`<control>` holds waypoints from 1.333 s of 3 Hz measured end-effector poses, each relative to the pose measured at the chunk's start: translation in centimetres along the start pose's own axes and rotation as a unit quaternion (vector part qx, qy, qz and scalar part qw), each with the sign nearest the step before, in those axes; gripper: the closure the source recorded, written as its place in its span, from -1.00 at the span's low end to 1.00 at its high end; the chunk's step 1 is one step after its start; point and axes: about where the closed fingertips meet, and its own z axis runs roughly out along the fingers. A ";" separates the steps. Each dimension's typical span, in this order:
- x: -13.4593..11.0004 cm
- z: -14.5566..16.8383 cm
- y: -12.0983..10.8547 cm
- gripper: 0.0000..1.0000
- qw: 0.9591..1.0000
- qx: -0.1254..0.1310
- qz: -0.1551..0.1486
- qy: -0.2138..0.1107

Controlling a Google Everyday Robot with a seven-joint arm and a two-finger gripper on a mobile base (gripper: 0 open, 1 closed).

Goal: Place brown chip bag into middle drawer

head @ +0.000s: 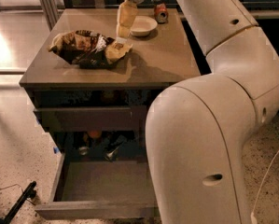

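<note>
Gripper hangs downward from the white arm over the cabinet top, its tip at the tan right end of the brown chip bag; it is open and not gripping the bag. The bag lies crumpled on the top, extending from the gripper toward the view's left, with a white bowl just beside the gripper on the opposite side and a red-orange can beyond that bowl. Well below the gripper, the middle drawer stands open, grey floor showing, under a shut drawer front.
</note>
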 end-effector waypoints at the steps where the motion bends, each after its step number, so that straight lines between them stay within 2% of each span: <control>1: 0.0 1.7 -0.3 -1.00 1.000 -0.001 -0.002 0.027; 2: -0.3 4.4 -0.7 -1.00 0.999 -0.007 -0.004 0.047; 3: -0.3 4.4 -0.7 -1.00 0.999 -0.007 -0.004 0.047; 4: -1.0 5.7 -1.4 -1.00 1.000 -0.005 -0.002 0.027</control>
